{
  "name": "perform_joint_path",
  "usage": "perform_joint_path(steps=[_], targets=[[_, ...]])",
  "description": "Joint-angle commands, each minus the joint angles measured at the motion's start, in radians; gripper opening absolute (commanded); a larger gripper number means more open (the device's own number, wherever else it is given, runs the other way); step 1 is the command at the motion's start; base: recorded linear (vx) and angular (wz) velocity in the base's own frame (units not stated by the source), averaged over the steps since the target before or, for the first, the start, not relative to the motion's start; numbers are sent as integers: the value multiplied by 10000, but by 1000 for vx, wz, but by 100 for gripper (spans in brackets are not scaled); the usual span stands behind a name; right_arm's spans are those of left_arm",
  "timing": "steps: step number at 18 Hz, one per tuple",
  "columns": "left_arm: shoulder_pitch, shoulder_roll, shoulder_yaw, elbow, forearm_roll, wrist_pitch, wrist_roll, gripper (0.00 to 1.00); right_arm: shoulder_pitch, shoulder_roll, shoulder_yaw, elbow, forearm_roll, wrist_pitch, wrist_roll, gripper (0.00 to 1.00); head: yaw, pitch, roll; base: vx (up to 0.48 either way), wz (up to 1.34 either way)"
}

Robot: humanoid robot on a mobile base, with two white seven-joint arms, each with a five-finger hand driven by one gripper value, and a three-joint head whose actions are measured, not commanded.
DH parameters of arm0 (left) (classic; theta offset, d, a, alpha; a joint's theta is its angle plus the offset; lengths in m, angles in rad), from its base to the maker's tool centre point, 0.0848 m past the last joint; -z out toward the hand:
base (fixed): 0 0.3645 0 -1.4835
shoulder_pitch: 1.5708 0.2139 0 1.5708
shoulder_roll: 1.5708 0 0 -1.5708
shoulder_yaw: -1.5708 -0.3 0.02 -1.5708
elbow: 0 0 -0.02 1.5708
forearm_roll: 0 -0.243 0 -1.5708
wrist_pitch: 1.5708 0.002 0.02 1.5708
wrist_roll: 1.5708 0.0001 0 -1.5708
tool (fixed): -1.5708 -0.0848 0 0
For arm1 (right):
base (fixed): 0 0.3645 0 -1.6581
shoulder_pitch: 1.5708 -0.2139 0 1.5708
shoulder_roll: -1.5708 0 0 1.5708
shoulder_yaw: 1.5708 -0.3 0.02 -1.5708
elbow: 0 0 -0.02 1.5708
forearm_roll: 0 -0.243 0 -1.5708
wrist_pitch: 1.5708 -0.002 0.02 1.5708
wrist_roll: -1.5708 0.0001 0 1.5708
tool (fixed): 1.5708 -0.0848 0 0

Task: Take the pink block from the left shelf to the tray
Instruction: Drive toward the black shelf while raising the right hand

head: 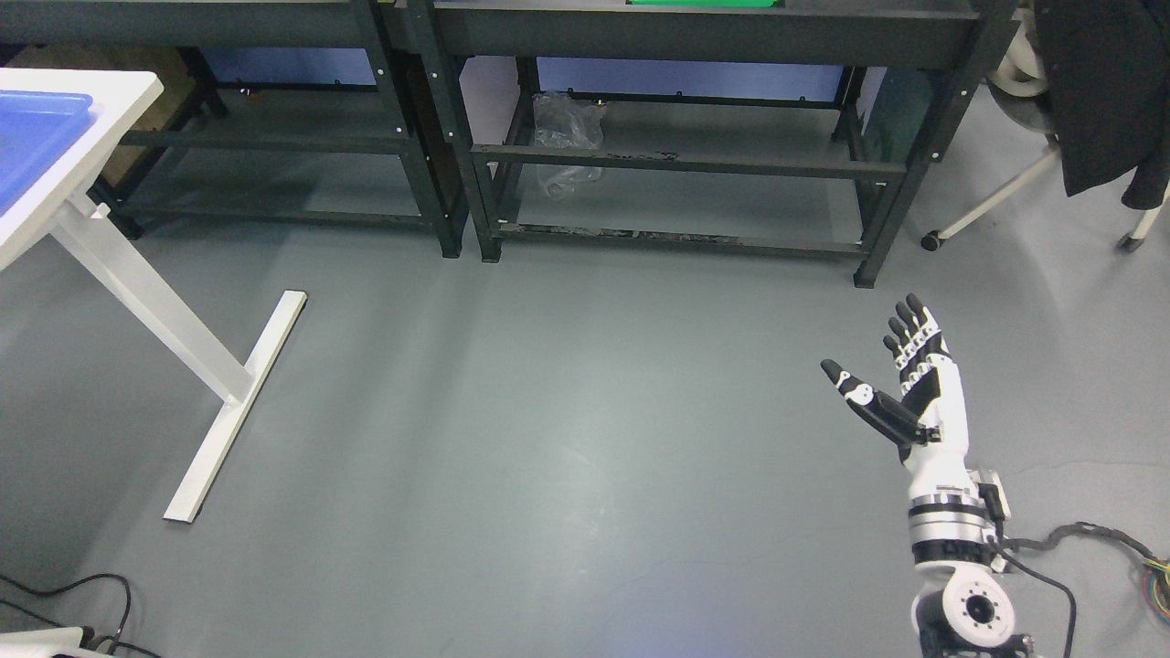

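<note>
My right hand (877,352) is raised over the grey floor at the lower right, fingers straight and thumb spread, holding nothing. The blue tray (32,146) rests on a white table (119,100) at the upper left. Two dark metal shelf units (676,160) stand along the back, the left one (274,137) next to the table. No pink block shows anywhere in the head view. A green object (704,3) peeks in at the top edge on the right shelf. My left arm is out of the picture.
A crumpled clear plastic bag (567,137) lies on the right shelf's lower level. The table's white leg and foot (233,411) stretch across the floor at left. A chair with a dark coat (1097,91) stands at the upper right. Cables (1097,539) trail at the lower corners.
</note>
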Motion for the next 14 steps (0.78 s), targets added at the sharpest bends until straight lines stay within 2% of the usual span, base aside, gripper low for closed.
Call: perform_joint_path(steps=[1,14], targets=[[-307,175,0,-175,0,-6,6,100,1,-175,123,1,6,1,-5,100,0,0,0,0,0],[-291,175,0,-175,0,-6,6,100,-14,-175,169,-14,295,-29,-5,100,0,0,0,0,0]])
